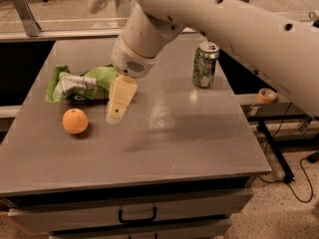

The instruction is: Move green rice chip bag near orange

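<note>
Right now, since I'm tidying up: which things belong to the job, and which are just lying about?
Job: crumpled bright green foil snack bag; small round orange fruit; beige gripper, at the bag's can-side end.
Lying about: upright green-and-silver drink can; orange tape roll, beside the table.

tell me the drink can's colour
Upright drink can: green and silver, camera view; gripper beside crumpled green foil bag.
</note>
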